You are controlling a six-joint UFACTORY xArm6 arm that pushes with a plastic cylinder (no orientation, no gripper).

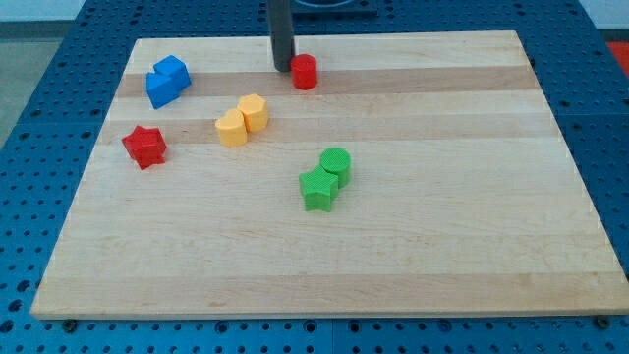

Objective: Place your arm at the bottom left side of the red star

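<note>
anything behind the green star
Yes: a green cylinder sits right behind the green star, touching it. The star covers the cylinder's lower front, so that part can't be seen.

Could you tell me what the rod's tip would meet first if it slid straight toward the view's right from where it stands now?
My tip stands just left of the red cylinder, so it would likely meet that block almost at once, though depth is hard to judge here.
</note>
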